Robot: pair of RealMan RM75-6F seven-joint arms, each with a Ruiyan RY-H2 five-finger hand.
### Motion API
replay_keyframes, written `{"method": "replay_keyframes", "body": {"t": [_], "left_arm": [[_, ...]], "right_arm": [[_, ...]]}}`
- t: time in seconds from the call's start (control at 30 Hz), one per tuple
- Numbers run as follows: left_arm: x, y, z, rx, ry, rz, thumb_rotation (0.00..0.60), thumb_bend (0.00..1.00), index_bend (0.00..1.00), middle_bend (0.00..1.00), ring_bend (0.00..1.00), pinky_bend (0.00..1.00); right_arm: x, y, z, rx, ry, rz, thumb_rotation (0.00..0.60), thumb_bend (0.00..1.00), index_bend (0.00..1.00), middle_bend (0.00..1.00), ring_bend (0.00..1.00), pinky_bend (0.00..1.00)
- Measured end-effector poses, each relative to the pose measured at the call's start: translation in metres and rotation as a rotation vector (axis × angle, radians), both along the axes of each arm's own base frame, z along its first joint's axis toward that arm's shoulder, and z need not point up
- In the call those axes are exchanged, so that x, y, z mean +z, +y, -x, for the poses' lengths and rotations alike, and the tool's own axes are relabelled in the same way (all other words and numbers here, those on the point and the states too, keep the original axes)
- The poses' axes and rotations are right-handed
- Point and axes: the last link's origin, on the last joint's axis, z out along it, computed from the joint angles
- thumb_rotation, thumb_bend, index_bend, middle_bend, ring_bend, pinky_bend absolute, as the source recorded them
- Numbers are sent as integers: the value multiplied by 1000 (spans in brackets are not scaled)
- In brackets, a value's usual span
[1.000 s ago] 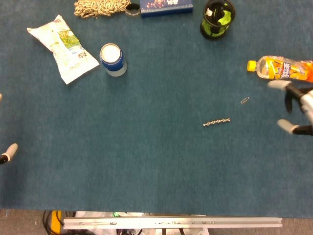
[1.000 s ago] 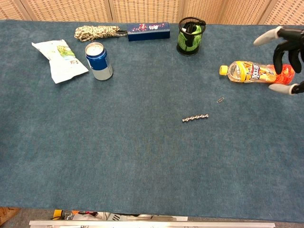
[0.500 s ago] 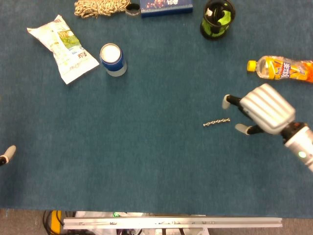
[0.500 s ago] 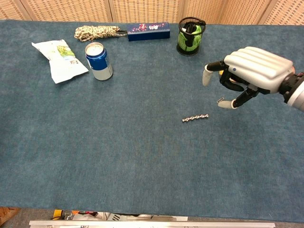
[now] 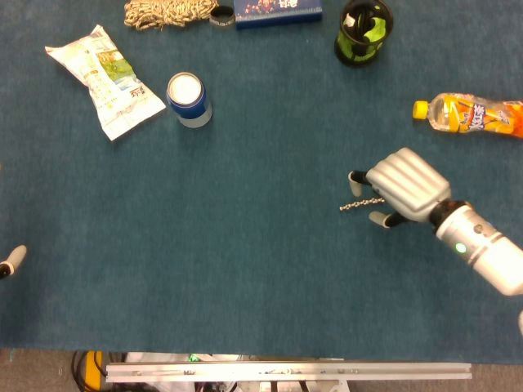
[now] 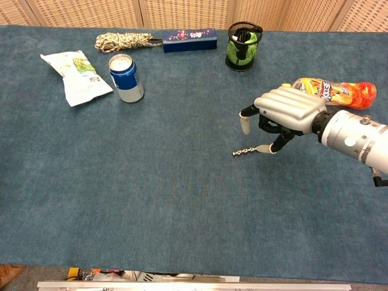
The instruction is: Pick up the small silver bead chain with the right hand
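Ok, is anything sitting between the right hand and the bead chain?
Nothing visible. The right hand is over the right end of the bead chain, fingers spread above it, with only bare blue mat around the chain.

The right robot hand has a ribbed silver shell, pale fingertips and apparently a green-lit silver wrist.

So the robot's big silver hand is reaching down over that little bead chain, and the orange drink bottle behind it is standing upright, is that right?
Not quite. The orange drink bottle lies on its side, as the head view shows. The rest holds: the right hand is reaching down over the bead chain.
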Motion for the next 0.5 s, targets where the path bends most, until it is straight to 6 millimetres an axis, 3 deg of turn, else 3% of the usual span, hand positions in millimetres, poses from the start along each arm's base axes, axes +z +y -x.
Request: {"method": "replay_keyframes", "body": {"t": [0.5], "left_arm": [[-2, 2, 5, 16, -14, 3, 600, 174, 19, 40, 29, 0]], "right_arm": [[-33, -8, 2, -33, 56, -40, 600, 191, 515, 980, 1000, 1000]]}}
